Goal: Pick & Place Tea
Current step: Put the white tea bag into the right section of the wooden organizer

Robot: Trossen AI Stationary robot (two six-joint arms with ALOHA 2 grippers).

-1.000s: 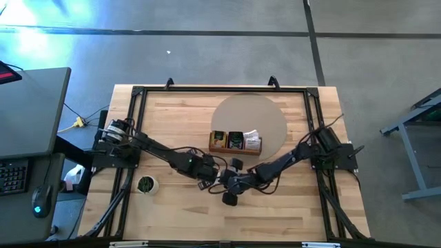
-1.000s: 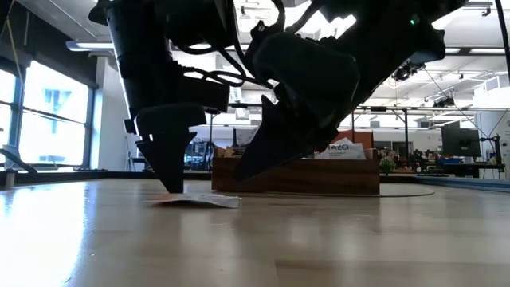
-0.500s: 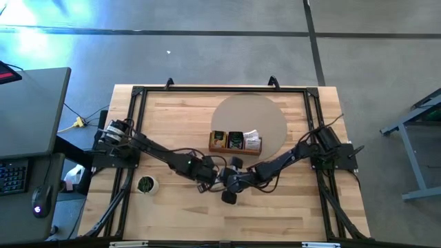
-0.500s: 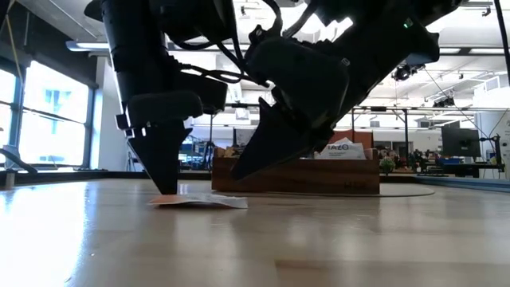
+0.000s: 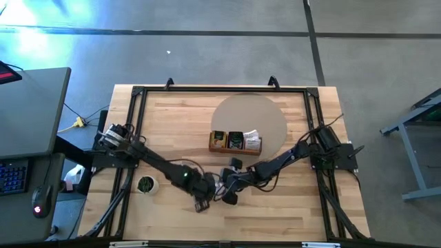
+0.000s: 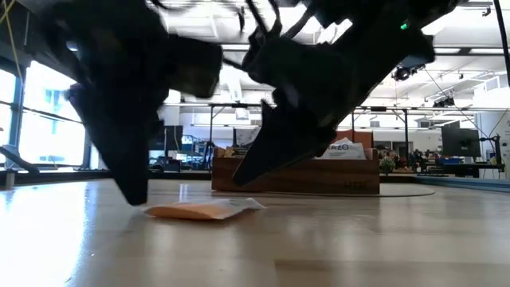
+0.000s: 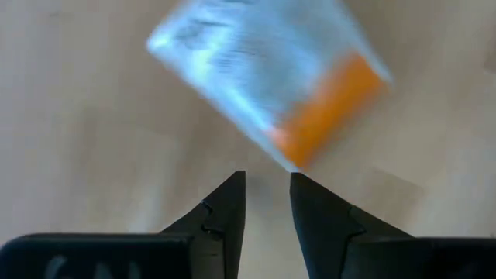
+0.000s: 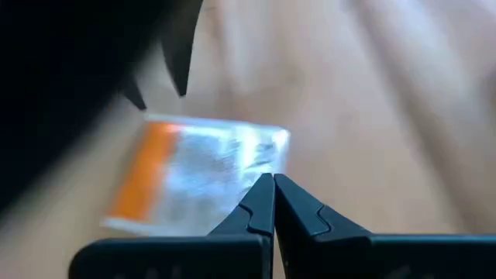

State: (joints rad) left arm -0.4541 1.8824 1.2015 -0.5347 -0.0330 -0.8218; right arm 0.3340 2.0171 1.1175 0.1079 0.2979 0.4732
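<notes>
One small green-centred cup (image 5: 145, 184) is sitting near the table's (image 5: 165, 127) left edge, at about 9 o'clock from the arms' meeting point. One loose white-and-orange tea packet (image 6: 203, 209) is lying flat on the wood at table centre-front, between the two grippers; from above the arms are hiding it. The left gripper (image 5: 202, 204) is reaching in from 10 o'clock, tips down at the packet's orange edge, its fingers (image 7: 225, 205) standing slightly spread with a narrow gap and holding nothing. The right gripper (image 5: 227, 195) is stretching in from 2 o'clock, its fingers (image 8: 260, 203) pressed together, tips lying over the packet's white end; whether they are touching it is unclear. One wooden tray (image 5: 236, 142) is sitting at 12 o'clock, with packets filling three compartments, too small to count.
</notes>
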